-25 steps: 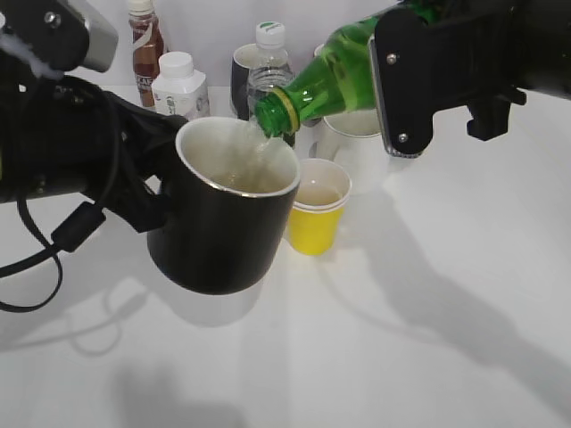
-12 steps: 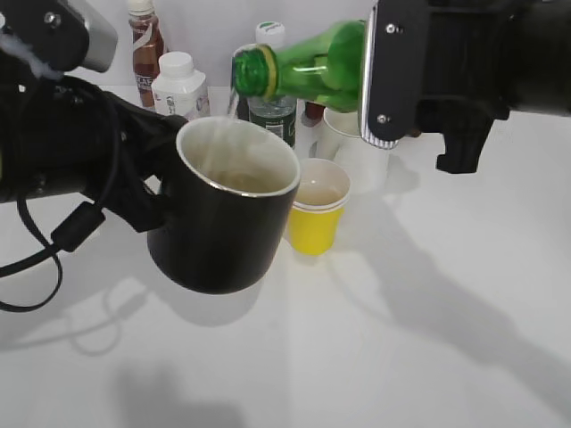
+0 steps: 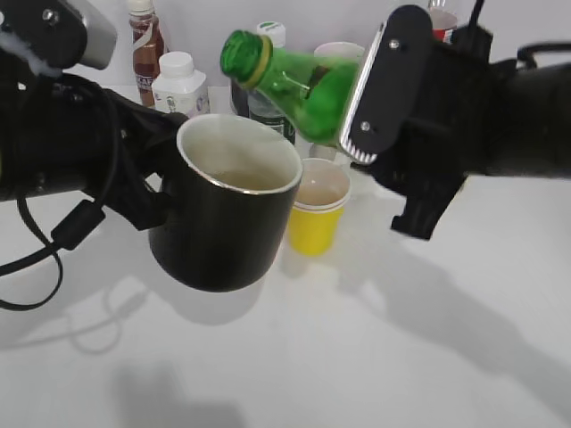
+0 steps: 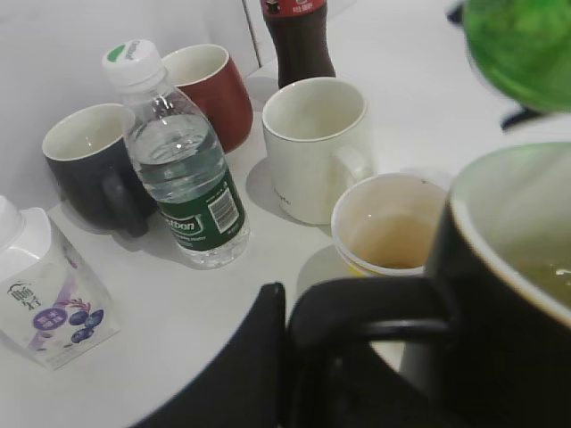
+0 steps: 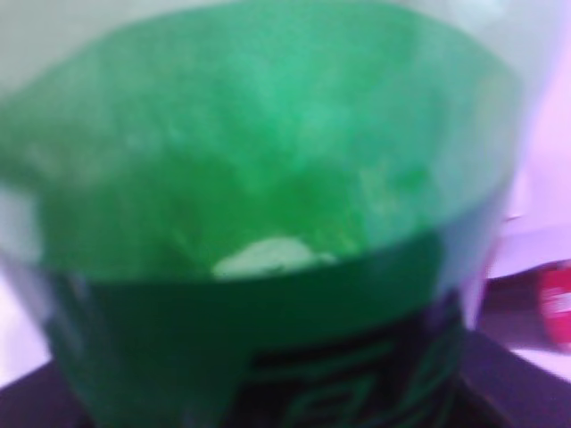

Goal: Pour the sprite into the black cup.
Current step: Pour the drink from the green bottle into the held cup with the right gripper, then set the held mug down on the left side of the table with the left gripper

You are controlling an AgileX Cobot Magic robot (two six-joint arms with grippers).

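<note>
**Q:** so where's the sprite (image 3: pixel 303 85) sitting right now?

**A:** Up in the air, right of centre and toward the far side. My right jaws (image 3: pixel 379 94) are clenched around its body and it's tilted, open mouth pointing up and to the left, sitting above and a bit beyond the far rim of the black cup (image 3: pixel 227 205). No stream showing at the mouth. My right wrist cam is basically all green plastic, blurry, with a strip of the label along the bottom.

**Q:** and the cup?

**A:** Left of centre, held off the table (image 3: pixel 375 339) with its shadow underneath. It's tipped a little to the right. My left jaws (image 4: pixel 294 348) are clamped at the handle, but the left wrist cam only shows dark shapes around the loop. There's some pale liquid in the bottom of the cup.

**Q:** anything else crowding the table?

**A:** Yeah. A yellow paper cup (image 3: pixel 317 207) just to the right of the black cup, near-touching in the outside view. Farther back: a white mug (image 4: pixel 317 147), a clear water bottle (image 4: pixel 178 165) with white cap, a small dark mug (image 4: pixel 89 165), a dark red mug (image 4: pixel 210 89), a cola bottle (image 4: pixel 297 36), and a little white carton (image 4: pixel 49 290) on the left.
</note>
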